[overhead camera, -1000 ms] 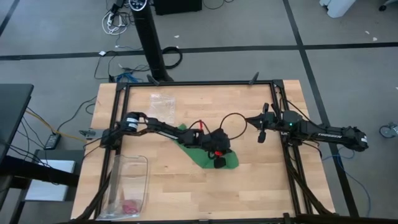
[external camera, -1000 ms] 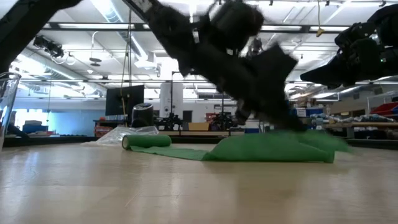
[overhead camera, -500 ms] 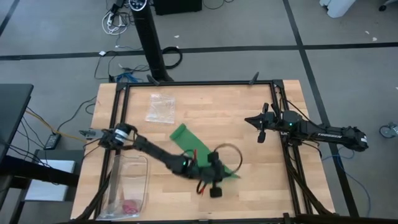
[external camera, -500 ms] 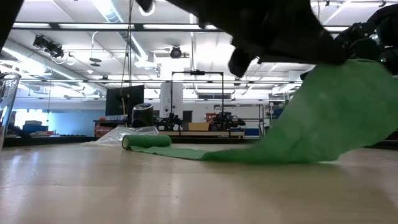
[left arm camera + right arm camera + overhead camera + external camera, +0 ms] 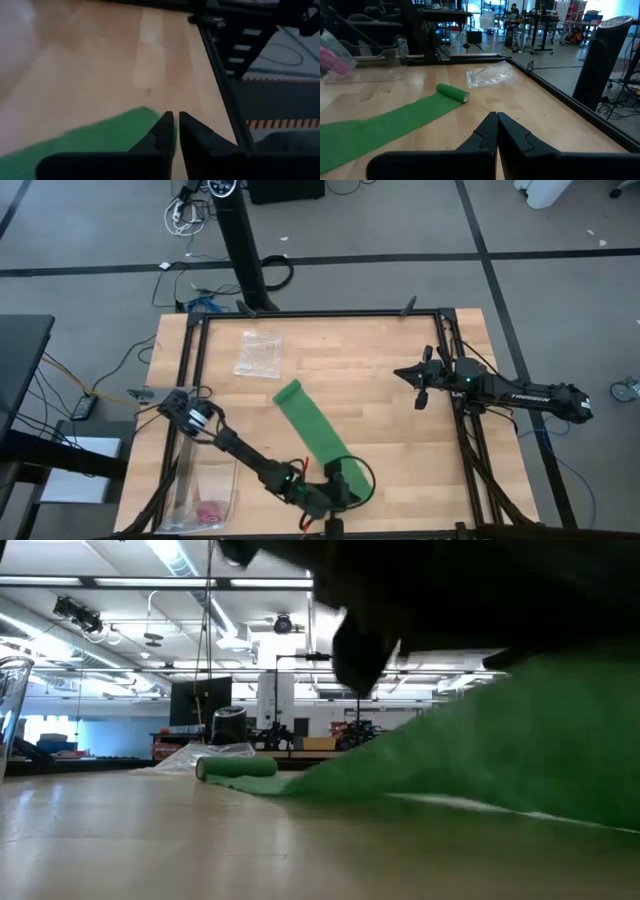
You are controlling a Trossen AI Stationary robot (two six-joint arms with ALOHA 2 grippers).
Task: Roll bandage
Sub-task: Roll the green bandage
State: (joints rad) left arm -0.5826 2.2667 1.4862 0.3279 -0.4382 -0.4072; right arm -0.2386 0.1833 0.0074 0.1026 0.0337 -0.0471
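The green bandage (image 5: 315,430) lies as a long strip running from the table's middle toward its near edge. Its rolled end (image 5: 288,392) rests on the wood and also shows in the low view (image 5: 235,767) and in the right wrist view (image 5: 452,92). My left gripper (image 5: 340,483) is near the table's front edge, slightly open at the strip's free end. My right gripper (image 5: 420,392) hovers shut and empty at the right, far from the bandage. My left gripper is at the bandage's free end (image 5: 142,120), where the fabric meets the slightly open fingers (image 5: 162,130). I cannot tell whether it holds one layer, several or none. In the low view the strip (image 5: 480,755) rises off the table toward the gripper, while its rolled end stays on the wood.
A clear plastic bag (image 5: 258,352) lies at the far left of the table. A clear container (image 5: 205,470) with a small pink item (image 5: 207,510) stands at the near left. Black frame rails (image 5: 462,430) border the table.
My left gripper has moved toward the table's near edge with the bandage's free end. The strip was bunched near the middle and is now drawn out long and straight. Its rolled end has stayed where it was.
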